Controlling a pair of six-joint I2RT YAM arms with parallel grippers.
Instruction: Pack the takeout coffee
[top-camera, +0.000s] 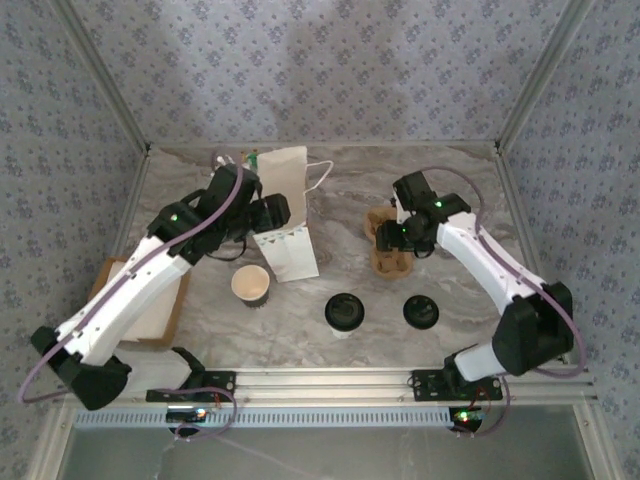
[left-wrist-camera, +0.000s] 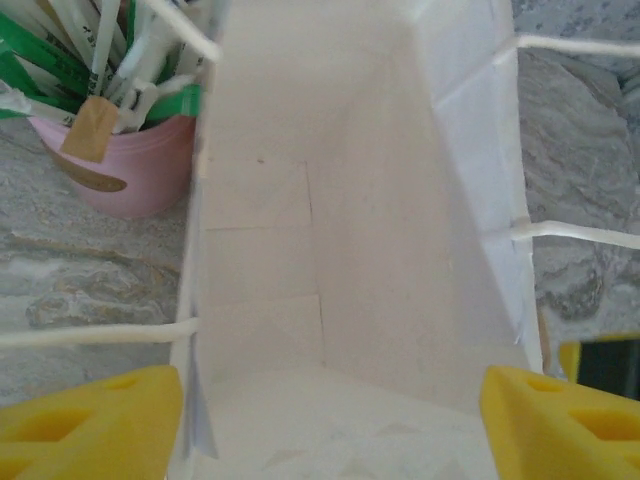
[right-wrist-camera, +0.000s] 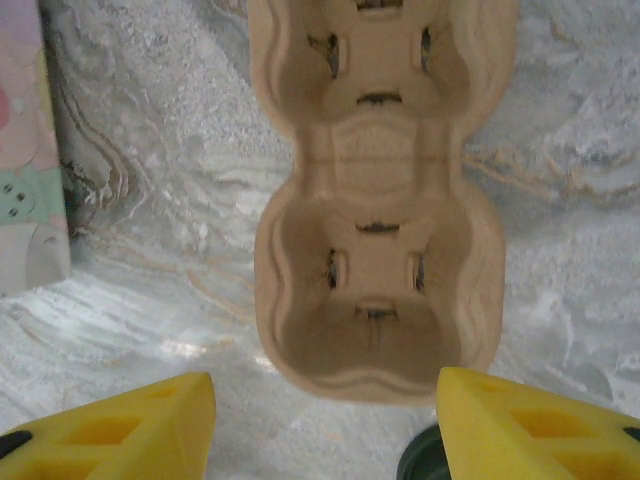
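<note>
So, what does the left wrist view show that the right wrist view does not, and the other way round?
Left wrist view: the inside of the white paper bag, its handles, and a pink cup of wrapped straws beside it.
Right wrist view: the empty two-well cardboard cup carrier and the edge of a dark lid.
Both: the marble table and yellow fingers standing apart at the bottom corners, of the left gripper in one, of the right gripper in the other.
</note>
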